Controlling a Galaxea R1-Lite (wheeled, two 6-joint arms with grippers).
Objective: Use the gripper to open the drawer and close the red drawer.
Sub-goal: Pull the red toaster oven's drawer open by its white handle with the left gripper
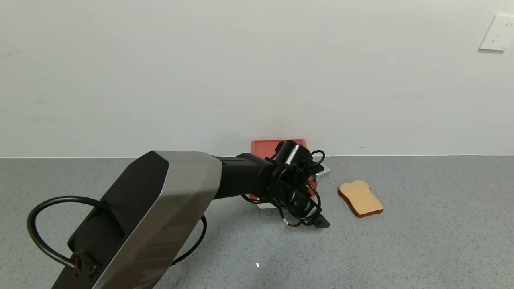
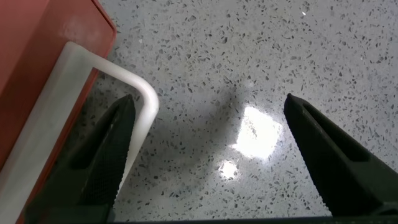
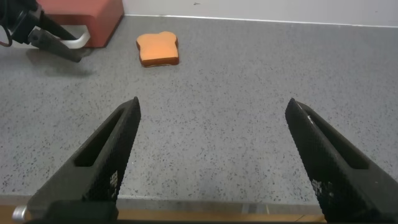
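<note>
The red drawer [image 1: 277,145] stands against the wall, mostly hidden behind my left arm; its white loop handle [image 1: 265,205] peeks out below the wrist. In the left wrist view the red drawer [image 2: 37,56] fills one corner, and the white handle [image 2: 144,93] curves out from it. My left gripper [image 2: 208,124] is open and low over the counter. The handle's bar lies between the jaws, right against one finger [image 2: 106,155]. In the head view the left gripper [image 1: 317,220] is just in front of the drawer. My right gripper [image 3: 211,162] is open and empty, far from the drawer [image 3: 93,15].
A tan toast-shaped slice [image 1: 360,198] lies on the grey speckled counter [image 1: 421,241], right of the drawer; it also shows in the right wrist view [image 3: 158,50]. A small silver-grey part of my left gripper shows beside the drawer. A white wall backs the counter.
</note>
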